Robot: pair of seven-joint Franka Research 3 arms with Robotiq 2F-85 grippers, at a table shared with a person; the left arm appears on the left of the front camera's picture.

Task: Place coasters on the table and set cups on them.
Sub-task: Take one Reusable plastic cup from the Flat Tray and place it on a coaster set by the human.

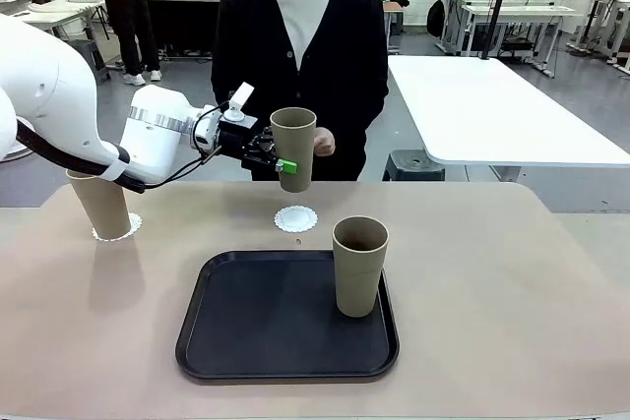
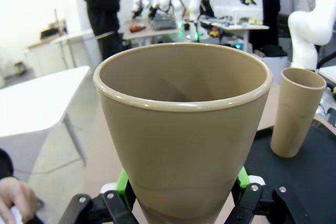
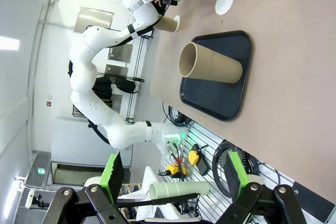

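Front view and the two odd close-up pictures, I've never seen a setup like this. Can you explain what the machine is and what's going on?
This is a robot with two white arms at a tan table. A person stands across from it. The front view looks over the table from the robot's side. The other two pictures come from cameras on the arms' wrists, each looking along its own pincer, so they can appear turned sideways.

The left pincer is shut on a tan cup, lifted off the table close to a bare white coaster. A second cup stands on a second coaster at the left. A third cup stands on the black tray. The right pincer is open and holds nothing.
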